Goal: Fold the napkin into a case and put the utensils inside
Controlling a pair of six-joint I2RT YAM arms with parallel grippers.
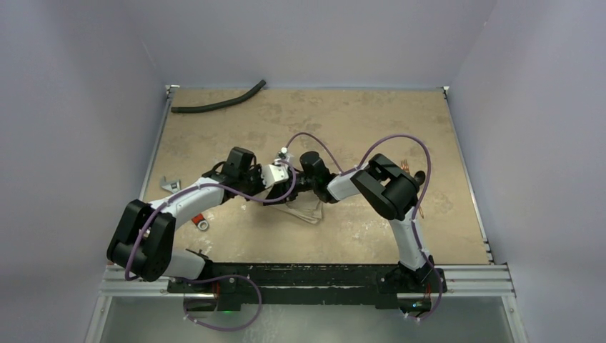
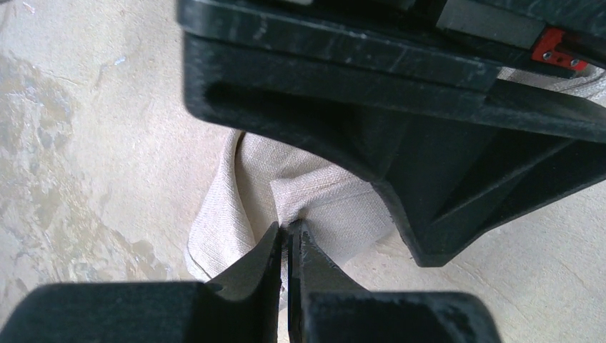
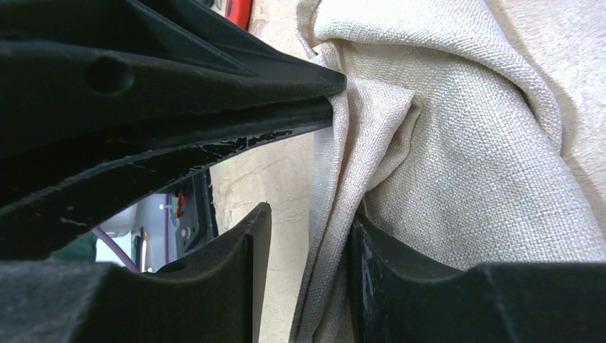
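The beige napkin [image 1: 306, 211] lies bunched on the table between both grippers. My left gripper [image 2: 287, 232] is shut on a pinched ridge of the napkin [image 2: 236, 193]. In the top view it [image 1: 284, 189] sits just left of my right gripper [image 1: 306, 191]. In the right wrist view my right gripper [image 3: 311, 214] stands open around a hanging fold of the napkin [image 3: 457, 164]; the cloth rests against the right finger [image 3: 371, 264], with a gap to the left finger. Of the utensils, a copper-coloured fork [image 1: 423, 204] and a dark spoon show, mostly hidden behind the right arm.
A long black curved hose [image 1: 218, 105] lies at the far left corner. A small metal piece [image 1: 169, 184] and a ring-ended object [image 1: 203, 224] sit by the left arm. Raised rails border the table's left and right edges.
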